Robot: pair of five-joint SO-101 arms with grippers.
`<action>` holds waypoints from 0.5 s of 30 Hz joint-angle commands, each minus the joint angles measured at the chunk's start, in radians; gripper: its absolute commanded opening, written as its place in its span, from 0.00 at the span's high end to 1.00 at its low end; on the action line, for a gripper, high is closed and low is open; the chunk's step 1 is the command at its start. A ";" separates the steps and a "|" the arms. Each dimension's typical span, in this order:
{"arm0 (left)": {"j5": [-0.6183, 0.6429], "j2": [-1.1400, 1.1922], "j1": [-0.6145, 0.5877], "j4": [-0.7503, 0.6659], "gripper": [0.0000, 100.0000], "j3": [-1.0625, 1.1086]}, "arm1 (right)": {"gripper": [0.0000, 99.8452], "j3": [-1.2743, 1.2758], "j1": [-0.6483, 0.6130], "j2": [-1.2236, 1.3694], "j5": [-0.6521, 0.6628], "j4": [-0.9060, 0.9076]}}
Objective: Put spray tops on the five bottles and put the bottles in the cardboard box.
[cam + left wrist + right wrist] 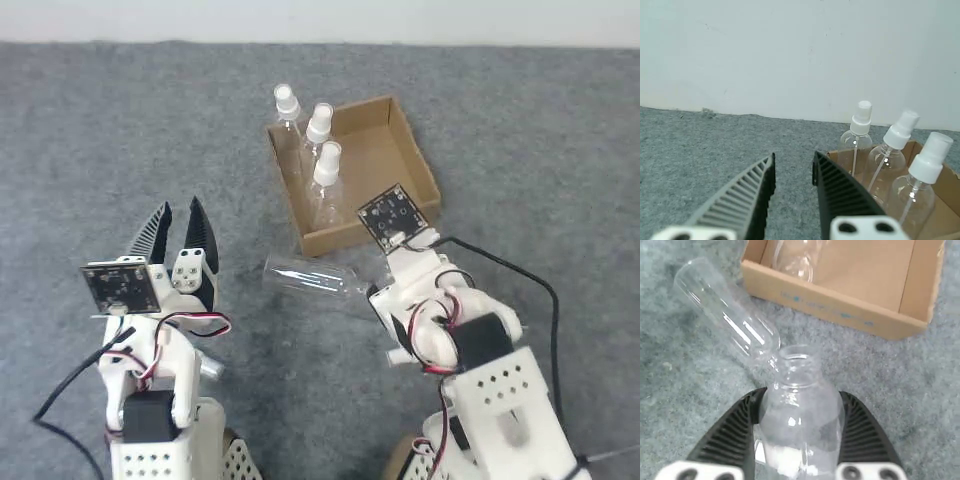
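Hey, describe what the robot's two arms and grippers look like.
The left arm and right arm are white plastic with perforated bases, red, black and white wires and a square black camera board at the wrist. The left gripper and right gripper have black ribbed tapering fingers.

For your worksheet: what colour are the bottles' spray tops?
White spray tops; the left wrist view shows them best.

hand (801, 405) gripping uncapped bottle (799, 375), box (840, 315) beyond

Overhead camera down on table (100, 120); wrist cameras near, sharing cardboard box (385, 160)
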 commanded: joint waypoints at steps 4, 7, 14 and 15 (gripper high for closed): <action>-0.012 -0.015 -0.006 0.014 0.89 -0.070 | 0.93 0.020 0.002 -0.111 -0.009 -0.027; -0.012 -0.015 -0.006 0.077 0.89 -0.119 | 0.94 0.021 0.002 -0.128 -0.009 -0.021; -0.009 -0.009 0.000 0.221 0.88 -0.263 | 0.94 0.044 0.002 -0.134 -0.009 -0.030; -0.009 -0.009 0.002 0.236 0.88 -0.285 | 0.93 0.046 0.002 -0.134 -0.009 -0.031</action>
